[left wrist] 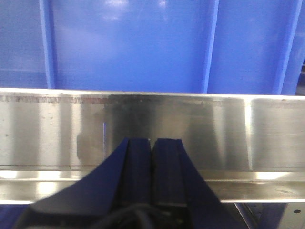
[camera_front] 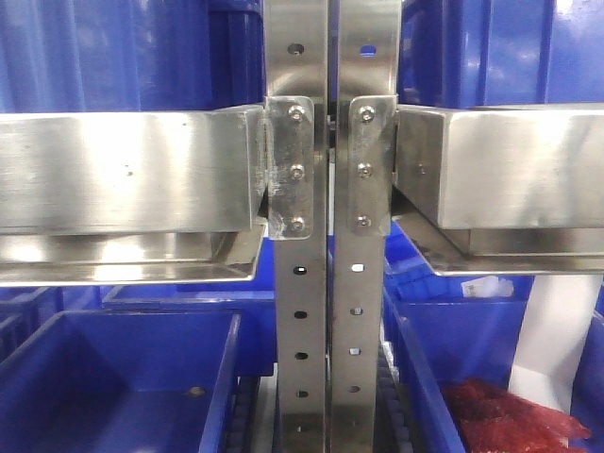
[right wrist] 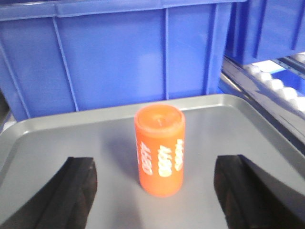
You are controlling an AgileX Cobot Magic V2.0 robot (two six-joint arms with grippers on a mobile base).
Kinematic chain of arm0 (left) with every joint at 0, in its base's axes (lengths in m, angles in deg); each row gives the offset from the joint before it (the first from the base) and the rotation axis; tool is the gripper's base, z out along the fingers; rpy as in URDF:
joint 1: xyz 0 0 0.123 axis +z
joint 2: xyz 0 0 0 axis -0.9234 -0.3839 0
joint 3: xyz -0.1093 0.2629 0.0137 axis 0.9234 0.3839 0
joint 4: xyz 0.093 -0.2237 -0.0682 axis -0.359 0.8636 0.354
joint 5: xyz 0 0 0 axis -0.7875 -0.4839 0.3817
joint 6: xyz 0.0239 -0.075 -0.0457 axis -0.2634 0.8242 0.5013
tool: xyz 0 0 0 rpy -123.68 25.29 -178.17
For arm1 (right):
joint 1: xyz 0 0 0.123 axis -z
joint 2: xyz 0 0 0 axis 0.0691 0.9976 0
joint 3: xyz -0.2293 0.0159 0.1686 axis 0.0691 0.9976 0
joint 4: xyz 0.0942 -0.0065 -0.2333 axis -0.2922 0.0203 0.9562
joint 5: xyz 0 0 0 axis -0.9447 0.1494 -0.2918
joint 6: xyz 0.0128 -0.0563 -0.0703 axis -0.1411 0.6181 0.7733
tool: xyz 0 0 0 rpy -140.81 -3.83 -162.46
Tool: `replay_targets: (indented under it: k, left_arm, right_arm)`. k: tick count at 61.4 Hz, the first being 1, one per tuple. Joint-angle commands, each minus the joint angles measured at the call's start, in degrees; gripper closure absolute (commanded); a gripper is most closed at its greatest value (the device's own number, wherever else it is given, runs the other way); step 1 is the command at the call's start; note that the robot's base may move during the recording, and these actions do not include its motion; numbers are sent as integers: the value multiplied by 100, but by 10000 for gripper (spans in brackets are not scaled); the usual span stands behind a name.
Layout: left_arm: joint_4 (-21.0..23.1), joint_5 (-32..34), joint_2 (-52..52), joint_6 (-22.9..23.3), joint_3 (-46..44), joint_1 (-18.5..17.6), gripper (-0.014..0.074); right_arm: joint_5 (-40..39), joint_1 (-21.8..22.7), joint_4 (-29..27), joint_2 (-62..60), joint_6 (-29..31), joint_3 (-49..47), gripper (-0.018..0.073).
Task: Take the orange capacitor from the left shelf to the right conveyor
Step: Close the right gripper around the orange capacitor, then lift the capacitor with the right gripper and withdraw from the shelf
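Right wrist view: right pincer (right wrist: 155,164) spread wide, flanking the upright orange capacitor (right wrist: 159,150) on a grey tray (right wrist: 238,119); left pincer (left wrist: 151,157) pressed closed, empty, facing the shelf rail (left wrist: 43,129).

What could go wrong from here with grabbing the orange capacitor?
1. The orange capacitor stands upright and free on the grey tray; the open right end effector is spread wide, so an off-centre close could tip it.
2. The blue bin rises just behind the tray, so overshooting forward may strike it.
3. The shut left end effector sits close to the shelf rail and could scrape it.
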State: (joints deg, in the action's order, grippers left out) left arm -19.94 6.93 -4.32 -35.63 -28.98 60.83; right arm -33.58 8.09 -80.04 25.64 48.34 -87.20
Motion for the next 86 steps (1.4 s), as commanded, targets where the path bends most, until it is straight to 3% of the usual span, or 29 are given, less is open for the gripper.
replay_targets:
  k: [1,62,68,78,86]
  left_arm:
    - [10,479,64,0,-29,16,723]
    - [10,479,64,0,-29,16,723]
    - [10,479,64,0,-29,16,723]
    - [10,479,64,0,-29,16,723]
    - [10,479,64,0,-29,16,723]
  right_arm:
    - [-867,32,75,259,26,-225,-45]
    - [-3428,311,240,2596,31,-225,-43]
    - [-3662,311,240,2764,31,-225,62]
    - [-3692,311,337,2741,31,-225,337]
    - [-3672,287,482,2550,31,-225,444]
